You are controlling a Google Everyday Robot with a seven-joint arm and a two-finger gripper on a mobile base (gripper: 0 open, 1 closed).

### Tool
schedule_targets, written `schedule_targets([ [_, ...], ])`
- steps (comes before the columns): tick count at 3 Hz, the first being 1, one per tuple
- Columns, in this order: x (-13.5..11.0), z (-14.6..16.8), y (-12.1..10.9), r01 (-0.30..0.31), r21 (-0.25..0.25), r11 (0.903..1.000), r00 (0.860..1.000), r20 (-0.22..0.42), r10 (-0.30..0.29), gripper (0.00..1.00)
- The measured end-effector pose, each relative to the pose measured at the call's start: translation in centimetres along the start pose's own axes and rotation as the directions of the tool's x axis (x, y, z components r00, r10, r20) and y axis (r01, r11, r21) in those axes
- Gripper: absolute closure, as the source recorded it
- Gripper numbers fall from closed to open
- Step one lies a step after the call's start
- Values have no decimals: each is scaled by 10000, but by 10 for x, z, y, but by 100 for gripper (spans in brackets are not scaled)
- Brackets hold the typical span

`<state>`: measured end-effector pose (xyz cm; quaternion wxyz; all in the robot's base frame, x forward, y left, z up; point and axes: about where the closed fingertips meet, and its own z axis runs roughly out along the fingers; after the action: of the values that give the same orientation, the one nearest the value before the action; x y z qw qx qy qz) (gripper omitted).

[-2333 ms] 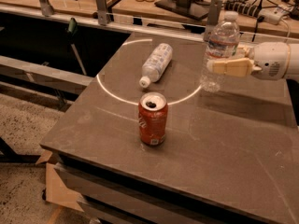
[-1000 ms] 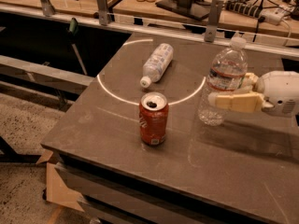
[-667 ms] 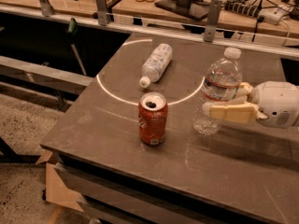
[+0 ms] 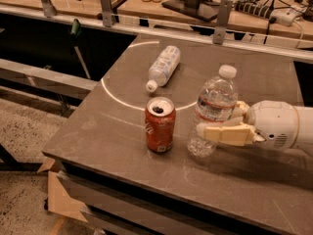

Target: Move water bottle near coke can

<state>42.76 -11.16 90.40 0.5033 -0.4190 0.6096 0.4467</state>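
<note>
The water bottle (image 4: 213,106) is clear and ribbed with a white cap and a narrow white-red band. It stands upright on the dark table (image 4: 112,131), just right of the coke can (image 4: 160,125). The can is red with a silver open top and stands near the table's front. My gripper (image 4: 222,124) comes in from the right with cream fingers (image 4: 226,133) opening around the bottle's lower middle. The bottle's base looks to be at or just above the tabletop.
A second bottle (image 4: 163,66) wrapped in a white-blue label lies on its side behind the can, inside a white circle line (image 4: 115,97) on the table. A railing with metal posts (image 4: 221,14) runs behind the table. The table's front edge (image 4: 146,182) is close to the can.
My gripper has carried the water bottle from the back right of the table forward and left, down to a spot beside the coke can. The can and the lying bottle have not moved.
</note>
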Motion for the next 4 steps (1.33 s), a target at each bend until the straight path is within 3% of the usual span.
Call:
schedule_targets([
  [1, 6, 11, 8, 156, -289, 9995, 9999, 51, -155, 58],
  [3, 15, 25, 12, 1063, -436, 9934, 9940, -211, -1073, 12],
  [4, 19, 26, 13, 1365, -555, 9891, 9889, -507, -1393, 0],
])
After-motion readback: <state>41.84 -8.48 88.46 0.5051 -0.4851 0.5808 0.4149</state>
